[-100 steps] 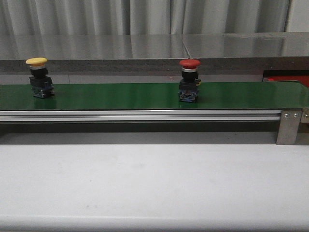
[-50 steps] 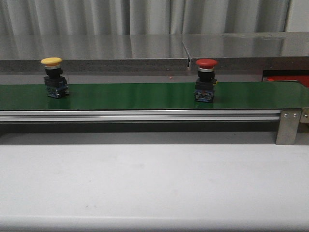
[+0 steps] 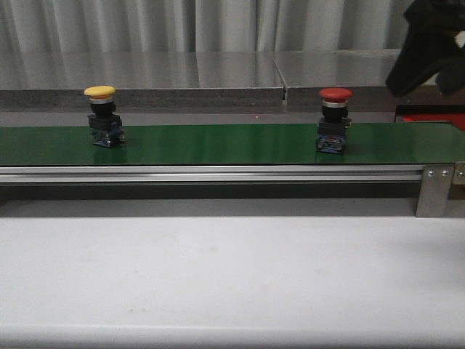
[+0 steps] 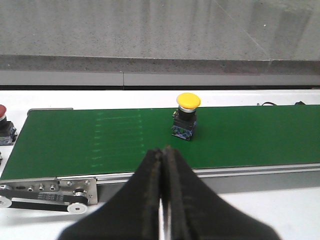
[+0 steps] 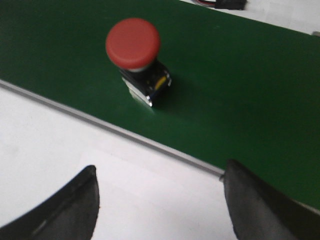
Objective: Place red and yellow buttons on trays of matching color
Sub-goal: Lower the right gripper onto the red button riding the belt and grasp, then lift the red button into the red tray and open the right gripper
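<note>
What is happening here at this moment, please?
Two push buttons stand upright on a green conveyor belt, and neither is held. The yellow button is toward the left and the red button toward the right in the front view. The right gripper is open and is higher than the red button and off to its right, probably to pick it first. The left gripper is shut and waits on the near side of the belt, facing the yellow button. No trays are clearly in view.

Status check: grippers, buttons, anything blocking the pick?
Left gripper shut, empty. Right gripper open higher than the red button and off to its right. Yellow button upright on green belt. Nothing blocking.
</note>
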Tool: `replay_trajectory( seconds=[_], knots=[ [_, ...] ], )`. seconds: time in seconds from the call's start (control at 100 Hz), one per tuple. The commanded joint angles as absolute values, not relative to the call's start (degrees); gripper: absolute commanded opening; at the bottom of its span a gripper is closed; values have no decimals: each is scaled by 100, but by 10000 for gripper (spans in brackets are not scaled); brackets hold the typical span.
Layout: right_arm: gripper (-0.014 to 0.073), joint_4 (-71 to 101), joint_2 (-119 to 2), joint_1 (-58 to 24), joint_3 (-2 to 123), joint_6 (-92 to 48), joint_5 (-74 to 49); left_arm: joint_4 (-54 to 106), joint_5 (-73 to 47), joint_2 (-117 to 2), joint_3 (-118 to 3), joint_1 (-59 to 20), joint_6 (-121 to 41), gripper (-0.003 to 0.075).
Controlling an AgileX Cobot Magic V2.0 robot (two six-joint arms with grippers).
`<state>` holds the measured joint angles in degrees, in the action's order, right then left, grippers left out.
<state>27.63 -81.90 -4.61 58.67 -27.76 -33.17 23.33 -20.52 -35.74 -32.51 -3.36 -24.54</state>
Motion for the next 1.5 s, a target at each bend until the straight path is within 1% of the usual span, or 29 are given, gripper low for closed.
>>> replay_trajectory(
  seconds=[0.0,0.29,0.5,0.55,0.62,0.67,0.74,0.79,0.84,0.96,1.12,1.36,1.49],
  knots=[
    [531,2884,-8427,-529,6391,-2867,-3029,2459,-1638,-3570,-3415,-378,-2459,-19],
    [531,2884,-9433,-573,7314,-2901,-3131,2459,-1638,-3570,-3415,-378,-2459,-19],
    [531,2857,-9914,-573,7754,-2919,-3136,2459,-1638,-3570,-3415,-378,-2459,-19],
    [519,2822,-9997,-573,7809,-2919,-3136,2459,-1638,-3570,-3415,-378,-2459,-19],
    [435,2800,-10054,-573,7822,-2919,-3152,2459,-1638,-3570,-3415,-378,-2459,-19],
    [330,2792,-10061,-573,7822,-2919,-3204,2459,-1638,-3570,-3415,-378,-2459,-19],
    [216,2788,-10055,-562,7849,-2919,-3294,2459,-1638,-3570,-3415,-378,-2459,-19],
    [166,2788,-10041,-534,7898,-2919,-3387,2459,-1638,-3570,-3415,-378,-2459,-19],
    [144,2788,-10032,-495,7990,-2919,-3497,2459,-1638,-3570,-3415,-378,-2459,-19],
    [143,2788,-10032,-236,8420,-2919,-3895,2459,-1638,-3570,-3415,-378,-2459,-19],
    [143,2780,-10032,492,9119,-2742,-4366,2459,-1638,-3570,-3415,-378,-2459,-19],
    [143,2776,-10129,1837,9814,-2579,-4324,2459,-1638,-3570,-3415,-378,-2459,-19],
    [143,2782,-10361,2300,9953,-2568,-4120,2459,-1638,-3570,-3415,-378,-2459,-19]
  ],
)
